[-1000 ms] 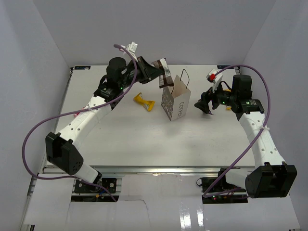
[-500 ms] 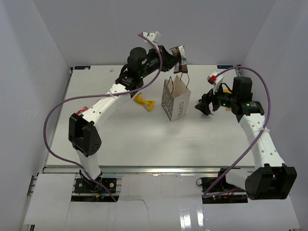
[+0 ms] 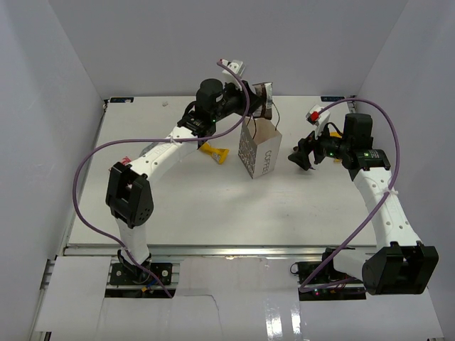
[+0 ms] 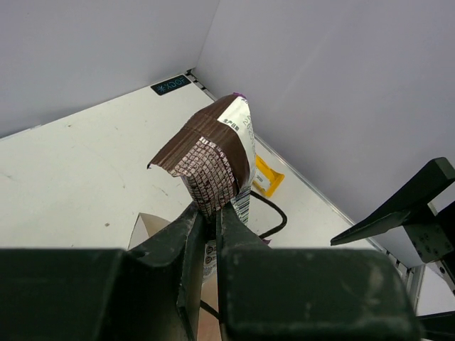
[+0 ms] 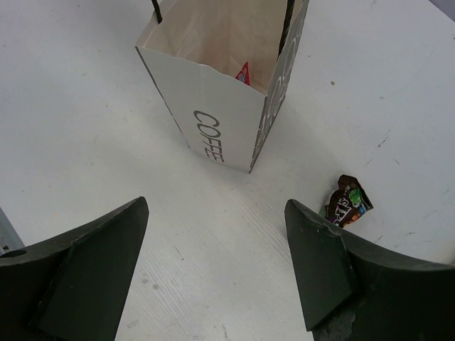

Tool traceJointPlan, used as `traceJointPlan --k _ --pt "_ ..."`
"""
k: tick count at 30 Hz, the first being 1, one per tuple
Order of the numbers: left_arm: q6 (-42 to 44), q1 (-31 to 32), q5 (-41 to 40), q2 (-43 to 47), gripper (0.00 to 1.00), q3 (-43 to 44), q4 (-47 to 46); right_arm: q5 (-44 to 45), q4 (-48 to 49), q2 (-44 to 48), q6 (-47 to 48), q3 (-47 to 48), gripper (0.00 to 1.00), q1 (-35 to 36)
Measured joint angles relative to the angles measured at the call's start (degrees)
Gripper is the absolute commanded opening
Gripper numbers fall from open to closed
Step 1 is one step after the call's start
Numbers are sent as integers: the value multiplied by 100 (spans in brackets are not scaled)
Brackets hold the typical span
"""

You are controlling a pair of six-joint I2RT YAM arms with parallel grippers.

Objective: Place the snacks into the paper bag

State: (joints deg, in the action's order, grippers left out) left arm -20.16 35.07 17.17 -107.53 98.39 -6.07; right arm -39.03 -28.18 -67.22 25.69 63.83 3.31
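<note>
My left gripper (image 3: 256, 97) is shut on a brown snack packet (image 3: 266, 94), held in the air just above the back rim of the white paper bag (image 3: 260, 150). In the left wrist view the packet (image 4: 213, 158) sticks up from the closed fingertips (image 4: 207, 211), with the bag's rim (image 4: 144, 228) below. A red packet (image 5: 243, 72) lies inside the bag (image 5: 213, 106). My right gripper (image 3: 302, 155) hovers open and holding nothing to the bag's right (image 5: 217, 206). A yellow snack (image 3: 213, 150) lies left of the bag. A dark packet (image 5: 346, 201) lies on the table beside the bag.
White walls close in the table (image 3: 213, 206) at the back and both sides. A yellow packet (image 4: 269, 176) lies near the table's far edge in the left wrist view. Purple cables loop off both arms.
My left arm has swung right with the brown packet, from left of the bag to above its back rim. The right arm has not moved.
</note>
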Motion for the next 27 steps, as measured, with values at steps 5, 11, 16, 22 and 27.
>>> traceJointPlan --k 5,11,16,22,27 --pt "114 0 26 7 31 -166 -35 2 0 -28 4 0 83 -9" --pt "144 0 68 7 53 -240 -61 28 2 -70 2 0 84 -22" --pt "127 0 94 7 66 -240 -63 66 76 -70 -4 -96 84 -22" --pt "76 0 120 15 82 -125 -42 905 520 -85 -481 -417 94 -24" --pt "208 -2 -190 529 98 -306 -57 2061 846 -955 -1196 -348 89 -22"
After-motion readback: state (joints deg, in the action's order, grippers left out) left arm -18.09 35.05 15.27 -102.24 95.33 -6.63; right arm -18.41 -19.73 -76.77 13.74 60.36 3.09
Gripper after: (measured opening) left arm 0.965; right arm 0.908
